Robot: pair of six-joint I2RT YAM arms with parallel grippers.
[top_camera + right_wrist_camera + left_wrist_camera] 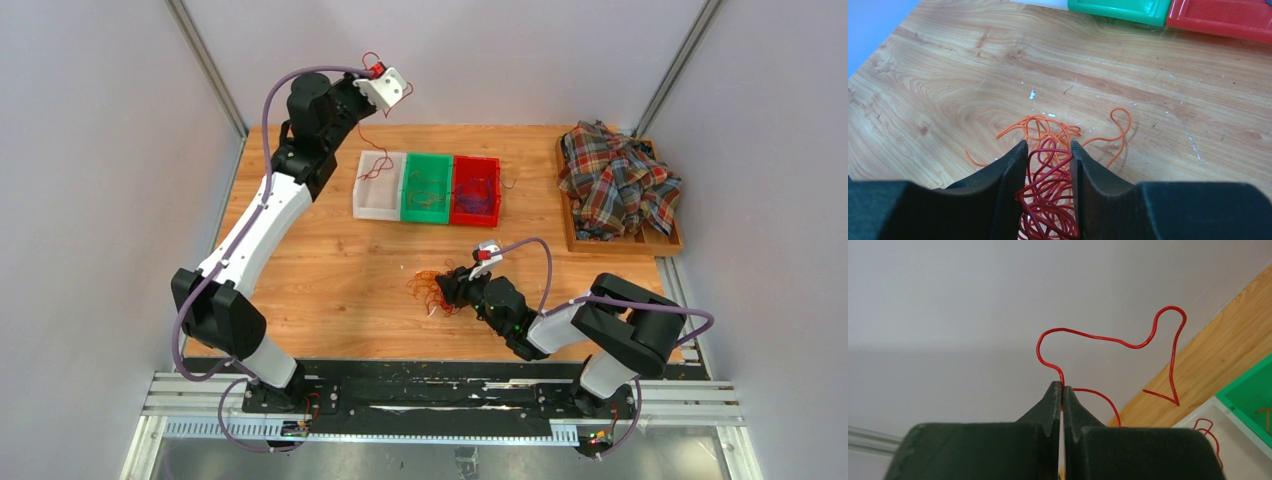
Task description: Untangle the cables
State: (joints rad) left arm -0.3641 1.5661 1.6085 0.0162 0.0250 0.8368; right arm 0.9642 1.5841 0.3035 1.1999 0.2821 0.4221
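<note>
While the left gripper (1062, 387) is pinching one red cable (1108, 339) aloft, the right gripper (1049, 146) is sitting low on the table (948, 75) — jaws half spread. They are clamping the red-and-orange bunch (1048, 190).

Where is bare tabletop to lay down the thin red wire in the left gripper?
Widest: bare wooden tabletop between the left arm and the tangled orange and red cables, below the plastic bins. Narrower gap: red bin to the wooden tray of plaid cloth. Crowded around the right gripper.
</note>
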